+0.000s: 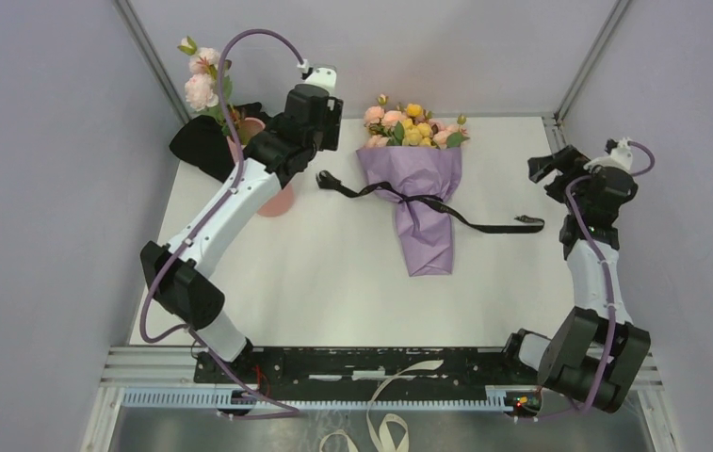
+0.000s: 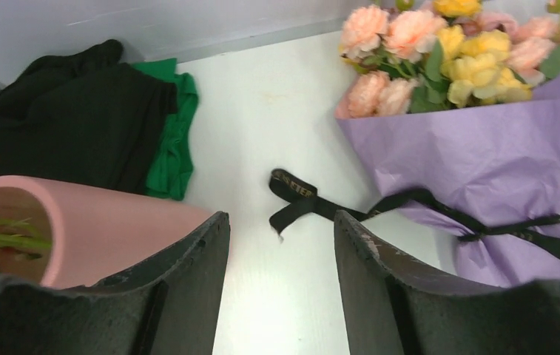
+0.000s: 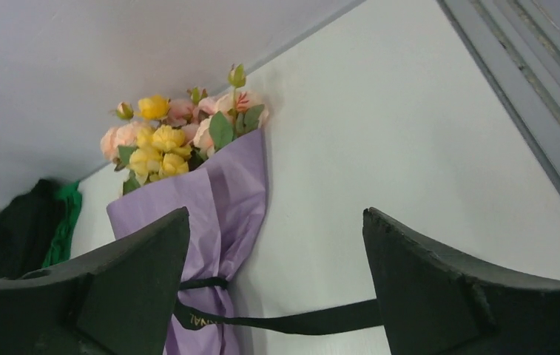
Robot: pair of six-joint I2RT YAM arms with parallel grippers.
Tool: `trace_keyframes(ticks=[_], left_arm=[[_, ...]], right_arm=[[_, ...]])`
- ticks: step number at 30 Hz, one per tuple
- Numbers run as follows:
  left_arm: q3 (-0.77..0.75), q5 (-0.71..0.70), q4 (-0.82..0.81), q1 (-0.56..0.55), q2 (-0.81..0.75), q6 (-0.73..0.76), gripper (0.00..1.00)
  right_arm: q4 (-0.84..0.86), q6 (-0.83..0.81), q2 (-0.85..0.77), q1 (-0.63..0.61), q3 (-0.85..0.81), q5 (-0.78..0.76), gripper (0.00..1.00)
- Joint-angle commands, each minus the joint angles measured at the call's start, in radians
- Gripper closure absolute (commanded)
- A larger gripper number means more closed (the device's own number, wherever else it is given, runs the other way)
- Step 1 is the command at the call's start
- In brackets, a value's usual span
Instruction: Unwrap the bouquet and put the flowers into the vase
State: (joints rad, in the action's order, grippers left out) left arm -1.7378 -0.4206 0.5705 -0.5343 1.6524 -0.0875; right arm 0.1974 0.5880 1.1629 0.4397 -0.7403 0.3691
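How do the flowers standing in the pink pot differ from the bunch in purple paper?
The pale pink sprig stands upright in the vase at the far left; the bouquet lies flat on the table. The sprig is all pale pink; the bouquet mixes peach and yellow blooms. The sprig is unwrapped; the bouquet sits in lilac paper with a black ribbon around it. Both have green leaves.

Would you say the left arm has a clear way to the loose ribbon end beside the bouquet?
Probably yes: the left hand is open and the ribbon end lies on bare table ahead of it; the vase sits off to one side, nothing between.
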Motion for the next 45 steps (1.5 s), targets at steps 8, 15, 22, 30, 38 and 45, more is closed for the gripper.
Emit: trace_keyframes(ticks=[8,15,22,30,38,45], left_arm=[[0.026,0.143,-0.184,-0.133,0.118,-0.023,0.03],[0.089,0.142,-0.345,-0.138,0.227,-0.106,0.05],[0.077,0.116,-0.397,-0.140,0.342,-0.187,0.05],[-0.026,0.183,-0.371,-0.126,0.460,-0.206,0.05],[-0.106,0.213,-0.337,-0.104,0.554,-0.221,0.05],[-0.123,0.238,-0.328,-0.096,0.605,-0.230,0.05]], right_arm=[[-0.224,-0.306,0.160,-0.314,-0.238,-0.038,0.08],[-0.360,-0.407,0.349,-0.477,-0.376,-0.047,0.14],[-0.428,-0.445,0.499,-0.614,-0.515,-0.117,0.17],[-0.437,-0.455,0.572,-0.680,-0.503,-0.150,0.25],[-0.432,-0.448,0.651,-0.735,-0.512,-0.168,0.29],[-0.411,-0.436,0.660,-0.742,-0.490,-0.188,0.54]])
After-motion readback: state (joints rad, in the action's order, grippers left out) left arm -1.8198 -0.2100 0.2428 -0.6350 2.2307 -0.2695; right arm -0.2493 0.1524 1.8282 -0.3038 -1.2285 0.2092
